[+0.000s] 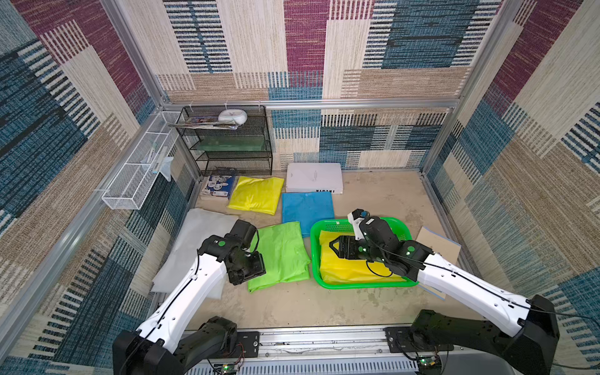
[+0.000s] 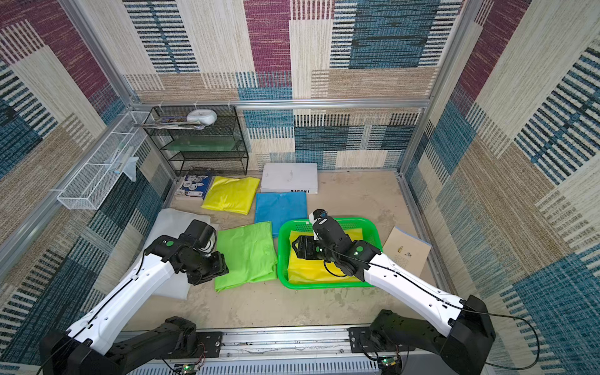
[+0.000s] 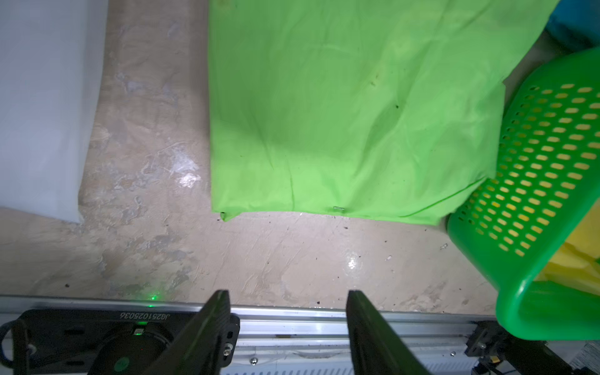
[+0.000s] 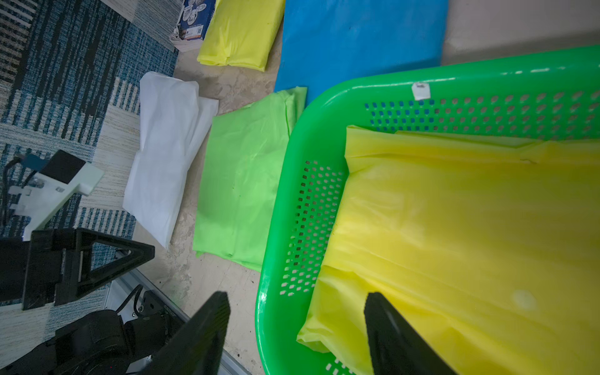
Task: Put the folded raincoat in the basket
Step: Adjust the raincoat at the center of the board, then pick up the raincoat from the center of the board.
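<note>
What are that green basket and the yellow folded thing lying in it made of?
The basket looks like moulded plastic: glossy rim highlights, evenly punched holes. The yellow raincoat seems thin, smooth plastic sheeting or coated fabric: soft sheen, crisp fold creases.
</note>
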### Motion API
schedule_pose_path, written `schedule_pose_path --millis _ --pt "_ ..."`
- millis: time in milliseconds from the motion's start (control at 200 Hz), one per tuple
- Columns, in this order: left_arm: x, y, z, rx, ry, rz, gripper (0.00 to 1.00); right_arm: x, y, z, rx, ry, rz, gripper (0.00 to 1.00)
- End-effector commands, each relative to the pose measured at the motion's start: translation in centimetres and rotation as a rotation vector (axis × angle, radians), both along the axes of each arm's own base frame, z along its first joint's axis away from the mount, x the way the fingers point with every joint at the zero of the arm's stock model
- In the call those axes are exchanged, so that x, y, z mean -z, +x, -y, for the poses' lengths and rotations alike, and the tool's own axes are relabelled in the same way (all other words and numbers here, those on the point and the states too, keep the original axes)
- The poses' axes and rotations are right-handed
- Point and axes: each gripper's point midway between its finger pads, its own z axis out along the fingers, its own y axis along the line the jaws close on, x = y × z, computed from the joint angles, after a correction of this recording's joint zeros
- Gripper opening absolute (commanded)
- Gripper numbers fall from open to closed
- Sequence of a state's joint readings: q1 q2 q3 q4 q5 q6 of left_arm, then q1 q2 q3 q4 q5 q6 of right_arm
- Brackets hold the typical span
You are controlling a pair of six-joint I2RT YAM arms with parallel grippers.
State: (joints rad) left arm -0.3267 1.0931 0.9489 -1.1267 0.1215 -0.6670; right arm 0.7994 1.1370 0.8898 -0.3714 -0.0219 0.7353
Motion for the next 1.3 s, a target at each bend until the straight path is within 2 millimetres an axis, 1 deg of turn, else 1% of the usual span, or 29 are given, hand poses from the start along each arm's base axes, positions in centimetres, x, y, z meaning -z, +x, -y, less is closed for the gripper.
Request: schedule_pose_path --millis 0,70,105,140,175,220,265,321,386,461,526,556,611,651,686,746,826,871,916,952,1012,1052,1102,1162,1242,1297 --pt "-1.8 0.7 -2.9 -0.098 0.128 0.075 0.63 0.0 -0.1 -0.7 -0.023 0.022 -0.014 0.71" --pt "-3.0 1.8 -3.3 -0.113 0.141 0.141 0.65 0.1 -0.4 -1.2 -0.047 0.032 -0.030 0.71" --pt "-3.2 2.3 -3.0 -0.098 0.125 0.161 0.65 0.0 -0.5 -1.5 -0.058 0.042 -0.039 0.71" --pt "-3.2 3.1 -2.2 -0.070 0.091 0.179 0.64 -0.1 -0.6 -2.0 -0.068 0.056 -0.047 0.71" --pt "-2.9 3.8 -1.3 -0.050 0.054 0.181 0.63 -0.2 -0.7 -2.5 -0.082 0.070 -0.056 0.71" --pt "-2.1 4.7 -0.2 -0.030 0.010 0.171 0.59 -0.4 -0.9 -3.5 -0.103 0.083 -0.065 0.70" --pt "-1.6 5.7 1.1 -0.001 -0.048 0.172 0.54 -0.8 -0.9 -4.5 -0.120 0.089 -0.067 0.68" --pt "-1.1 7.0 2.5 0.023 -0.105 0.182 0.52 -1.2 -0.9 -5.9 -0.143 0.087 -0.066 0.67" --pt "-0.3 8.4 3.3 0.024 -0.136 0.178 0.48 -1.4 -0.8 -7.5 -0.166 0.076 -0.071 0.67" --pt "1.0 9.9 4.1 0.020 -0.159 0.153 0.44 -1.3 -0.1 -9.0 -0.167 0.056 -0.084 0.66" --pt "2.2 10.5 4.9 0.032 -0.180 0.113 0.41 -1.1 0.1 -10.5 -0.167 0.062 -0.103 0.59" --pt "2.8 10.5 4.9 0.030 -0.175 0.096 0.41 -0.9 -0.1 -11.5 -0.180 0.080 -0.119 0.58" --pt "3.7 10.3 4.1 0.010 -0.129 0.075 0.40 0.0 -0.4 -13.1 -0.204 0.094 -0.162 0.58" --pt "3.9 10.1 3.4 -0.005 -0.093 0.078 0.40 0.8 -0.8 -14.1 -0.226 0.081 -0.189 0.57" --pt "3.9 9.9 2.6 -0.017 -0.062 0.089 0.41 1.8 -0.5 -14.6 -0.224 0.047 -0.199 0.55" --pt "3.7 9.6 1.7 -0.035 -0.036 0.111 0.44 3.5 -0.3 -14.8 -0.200 -0.015 -0.209 0.55" --pt "3.5 9.3 0.7 -0.050 -0.018 0.119 0.46 6.2 -0.7 -15.1 -0.218 -0.048 -0.262 0.55" --pt "3.6 9.2 0.3 -0.056 -0.014 0.109 0.47 7.7 -0.7 -14.7 -0.228 -0.106 -0.288 0.55" --pt "3.7 9.2 0.1 -0.061 -0.012 0.102 0.47 9.2 -0.3 -13.5 -0.208 -0.206 -0.302 0.54" --pt "3.9 9.1 0.0 -0.064 -0.015 0.099 0.47 10.0 0.3 -12.3 -0.176 -0.279 -0.296 0.54" --pt "3.9 9.2 0.1 -0.065 -0.023 0.101 0.48 10.7 1.9 -9.5 -0.072 -0.387 -0.277 0.53" --pt "3.9 9.2 0.1 -0.067 -0.024 0.102 0.49 11.0 2.6 -8.1 -0.029 -0.428 -0.275 0.53" --pt "4.0 9.2 0.1 -0.069 -0.023 0.097 0.49 11.0 3.1 -7.3 -0.005 -0.456 -0.273 0.53" --pt "3.9 9.3 0.1 -0.071 -0.021 0.094 0.49 10.1 3.4 -7.9 -0.007 -0.453 -0.252 0.54" --pt "3.7 9.3 0.0 -0.073 -0.025 0.098 0.49 8.6 3.6 -10.7 -0.058 -0.393 -0.220 0.58" --pt "3.6 9.3 0.0 -0.078 -0.024 0.098 0.49 8.5 3.7 -12.5 -0.093 -0.347 -0.240 0.62"
